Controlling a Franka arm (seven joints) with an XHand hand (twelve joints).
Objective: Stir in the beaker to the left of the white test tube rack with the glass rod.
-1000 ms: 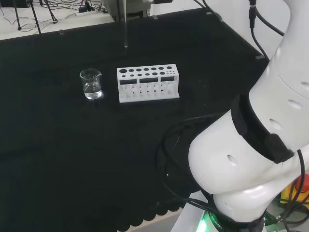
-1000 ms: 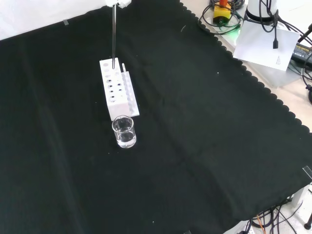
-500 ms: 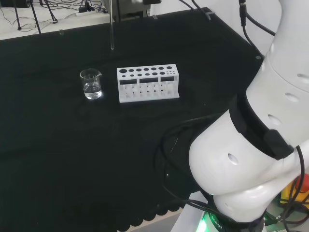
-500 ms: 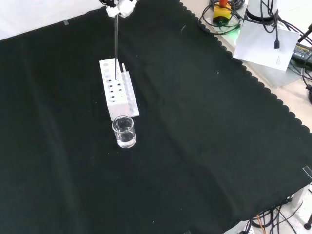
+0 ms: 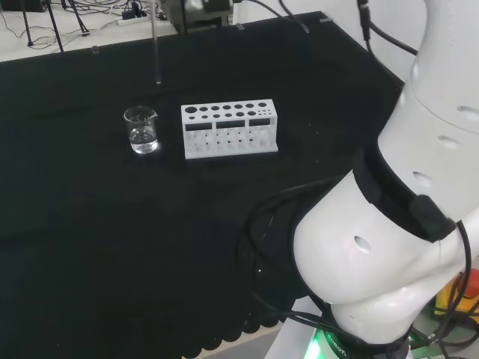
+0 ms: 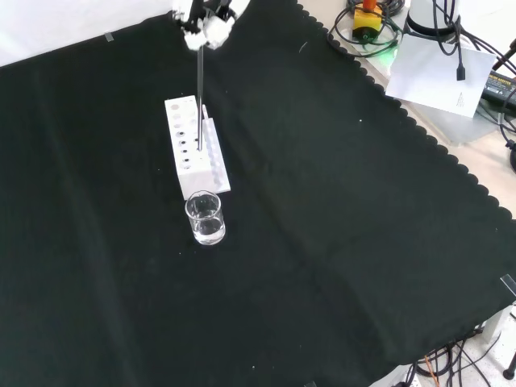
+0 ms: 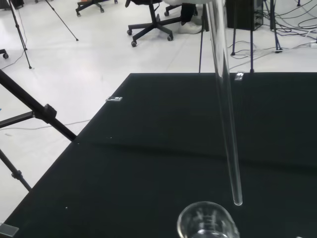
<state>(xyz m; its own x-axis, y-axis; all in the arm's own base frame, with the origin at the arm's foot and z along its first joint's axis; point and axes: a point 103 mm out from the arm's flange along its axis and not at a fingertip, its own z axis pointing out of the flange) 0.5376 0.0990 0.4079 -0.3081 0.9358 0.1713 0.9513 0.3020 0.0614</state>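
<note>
- Beaker (image 5: pixel 141 129) stands on the bench (image 6: pixel 339 242) just left of the rack (image 5: pixel 229 129) in the head view, with some clear liquid in it.
- I have the rod (image 6: pixel 199 101) pinched upright in the hand (image 6: pixel 205 18), its tip hanging in the air.
- From the wrist view, the tip sits above and just beside the rim, not inside.
- I judge I'm in the carry step; next I must centre the tip over the mouth, then lower without striking glass.

In your wrist view the beaker (image 7: pixel 208 221) is cut off, and the glass rod's (image 7: pixel 225 109) upper end too.
</note>
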